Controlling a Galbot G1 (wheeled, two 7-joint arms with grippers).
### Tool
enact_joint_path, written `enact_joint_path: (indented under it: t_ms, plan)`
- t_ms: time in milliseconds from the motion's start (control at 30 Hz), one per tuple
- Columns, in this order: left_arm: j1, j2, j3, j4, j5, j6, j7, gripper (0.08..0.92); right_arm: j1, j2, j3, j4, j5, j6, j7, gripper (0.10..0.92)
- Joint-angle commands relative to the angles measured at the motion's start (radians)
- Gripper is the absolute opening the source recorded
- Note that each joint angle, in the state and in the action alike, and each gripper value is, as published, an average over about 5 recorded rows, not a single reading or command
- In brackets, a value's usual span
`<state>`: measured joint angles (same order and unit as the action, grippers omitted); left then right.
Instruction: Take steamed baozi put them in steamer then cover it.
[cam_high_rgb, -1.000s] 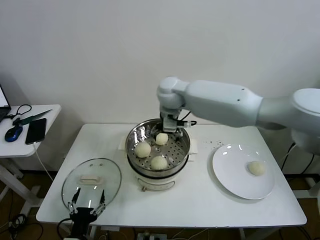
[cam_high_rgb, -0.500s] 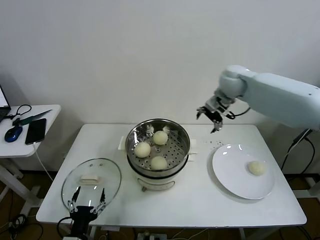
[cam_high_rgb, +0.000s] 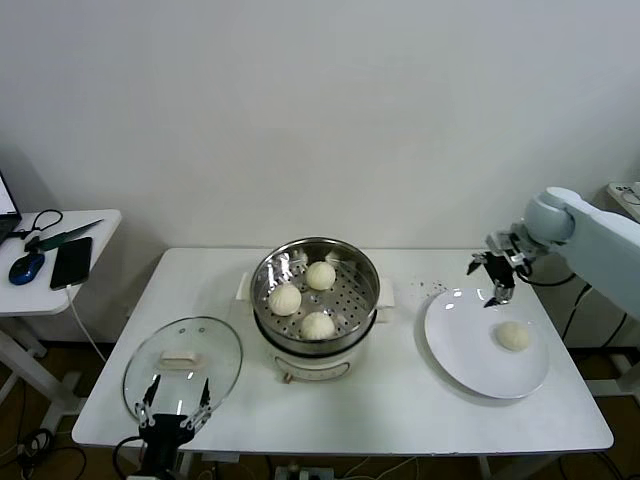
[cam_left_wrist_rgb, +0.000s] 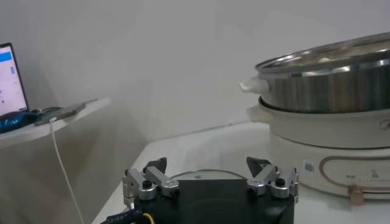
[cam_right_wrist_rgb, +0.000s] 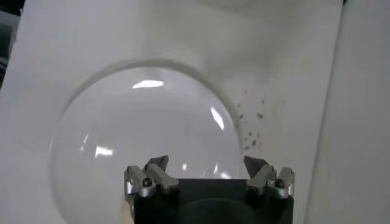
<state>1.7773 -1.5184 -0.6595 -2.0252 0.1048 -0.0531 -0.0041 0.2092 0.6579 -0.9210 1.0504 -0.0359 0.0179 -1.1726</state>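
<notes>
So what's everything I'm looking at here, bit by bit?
table: one, white, centre
steamer: one, steel on a white base, mid-table, uncovered
baozi in steamer: three, cream, on the perforated tray
baozi on plate: one, cream
plate: one, white, right side of table
glass lid: one, clear with white handle, flat on the table's front left
side table: one, white, far left, holding a phone and a mouse
left gripper: open, at the near table edge by the lid
right gripper: open, above the plate's far edge

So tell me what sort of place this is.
Probably a lab or office set up for a cooking test, not a home kitchen: a bare white wall, a white table holding only a steamer, lid and plate, plus a side desk with a phone and mouse.
</notes>
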Motion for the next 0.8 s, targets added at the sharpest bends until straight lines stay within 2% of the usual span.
enact_joint_path:
  t_ms: [33, 267, 800]
  plan:
    - [0.001, -0.004, 0.0, 0.004, 0.007, 0.001, -0.001, 0.823, -0.244, -0.041, 0.241, -0.144, -0.128, 0.014, -0.011, 0.823]
    - [0.005, -0.007, -0.002, 0.011, 0.013, 0.001, -0.002, 0.823, -0.265, 0.016, 0.259, -0.23, -0.161, 0.034, -0.007, 0.823]
    - [-0.001, -0.006, -0.004, 0.015, 0.021, 0.007, -0.002, 0.823, -0.263, 0.095, 0.248, -0.314, -0.202, 0.057, -0.005, 0.823]
